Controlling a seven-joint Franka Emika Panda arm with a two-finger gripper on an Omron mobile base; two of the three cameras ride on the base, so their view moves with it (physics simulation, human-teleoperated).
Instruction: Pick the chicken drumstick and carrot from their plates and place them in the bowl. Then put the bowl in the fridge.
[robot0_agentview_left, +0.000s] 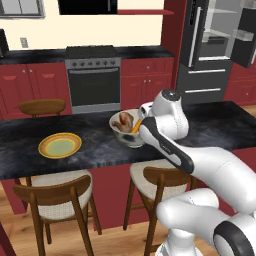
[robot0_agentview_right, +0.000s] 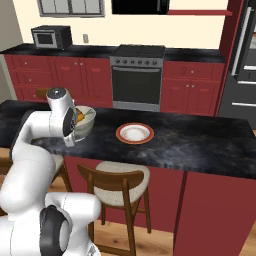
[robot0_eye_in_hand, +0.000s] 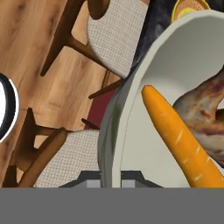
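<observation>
Bowl loaded with both foods, my gripper at its near rim.

The bowl (robot0_agentview_left: 127, 131) stands on the dark counter (robot0_agentview_left: 215, 125), with one chicken drumstick (robot0_agentview_left: 123, 120) and one carrot (robot0_agentview_left: 136, 125) already inside it, the carrot leaning on the inner wall. In the hand view the rim comes down between my fingertips, visible at the bottom edge, but I cannot tell if my gripper (robot0_eye_in_hand: 112, 177) is pinching the rim or only open around it. I judge the bowl is stiff, smooth and a little heavy with food; the rim is the good place to hold, and it may tilt if I lift fast. I count two plates, both bare now: the yellow plate (robot0_agentview_left: 60, 145) and the red-rimmed plate (robot0_agentview_right: 135, 133). There is one fridge (robot0_agentview_left: 212, 47), its door standing open.
</observation>
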